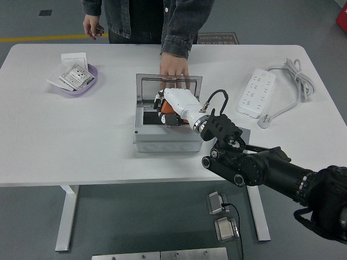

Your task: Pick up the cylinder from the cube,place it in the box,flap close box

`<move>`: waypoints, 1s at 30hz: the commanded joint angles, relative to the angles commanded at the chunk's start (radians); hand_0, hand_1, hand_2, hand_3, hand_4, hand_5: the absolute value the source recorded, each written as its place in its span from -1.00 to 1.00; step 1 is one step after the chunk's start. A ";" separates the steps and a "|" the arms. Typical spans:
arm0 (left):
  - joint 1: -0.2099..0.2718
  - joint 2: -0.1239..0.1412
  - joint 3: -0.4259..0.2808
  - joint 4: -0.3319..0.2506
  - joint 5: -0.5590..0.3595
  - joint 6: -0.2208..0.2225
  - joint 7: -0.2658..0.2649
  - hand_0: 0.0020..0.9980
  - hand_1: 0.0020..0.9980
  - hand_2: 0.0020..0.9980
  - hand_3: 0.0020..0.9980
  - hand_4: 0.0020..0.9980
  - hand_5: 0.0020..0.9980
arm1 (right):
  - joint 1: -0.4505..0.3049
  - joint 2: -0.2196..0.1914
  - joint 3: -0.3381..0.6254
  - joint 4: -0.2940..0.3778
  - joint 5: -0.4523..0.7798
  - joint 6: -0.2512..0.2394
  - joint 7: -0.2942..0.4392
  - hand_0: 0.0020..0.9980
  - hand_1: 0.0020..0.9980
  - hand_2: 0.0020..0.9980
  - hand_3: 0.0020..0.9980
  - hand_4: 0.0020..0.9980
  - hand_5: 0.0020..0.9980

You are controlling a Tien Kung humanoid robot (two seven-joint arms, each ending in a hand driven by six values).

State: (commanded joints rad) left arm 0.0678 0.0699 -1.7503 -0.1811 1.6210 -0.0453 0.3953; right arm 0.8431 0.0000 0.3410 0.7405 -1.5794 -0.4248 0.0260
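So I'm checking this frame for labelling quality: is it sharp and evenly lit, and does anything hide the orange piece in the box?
Head view: sharp throughout and evenly lit, with soft shadows and no strong glare on the white table. The right hand in its white shell covers most of the orange piece inside the grey box, so the grip itself is unclear. A person's hand rests at the open lid's far edge.

grey box (167,142), orange cylinder (168,110), white table (81,135)
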 joint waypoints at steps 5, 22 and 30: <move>-0.001 -0.001 0.000 0.000 0.003 -0.001 0.000 0.30 0.33 0.19 0.29 0.43 -0.19 | -0.006 0.000 0.011 -0.003 0.028 0.013 0.027 -1.00 -0.80 -0.44 -0.42 -0.77 -0.85; -0.004 -0.004 0.010 0.001 0.005 -0.004 -0.004 0.30 0.33 0.17 0.28 0.43 -0.20 | -0.007 0.000 0.048 -0.006 0.010 0.044 0.055 -0.31 -0.31 -0.05 0.39 0.48 -0.10; -0.003 -0.004 0.012 0.001 0.011 -0.005 -0.005 0.30 0.33 0.16 0.27 0.42 -0.21 | -0.009 0.000 0.061 -0.009 -0.018 0.059 0.053 -0.26 -0.32 -0.08 0.43 0.65 -0.05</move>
State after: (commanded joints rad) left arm 0.0650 0.0664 -1.7381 -0.1800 1.6316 -0.0501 0.3901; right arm 0.8337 0.0000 0.4019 0.7311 -1.5978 -0.3659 0.0785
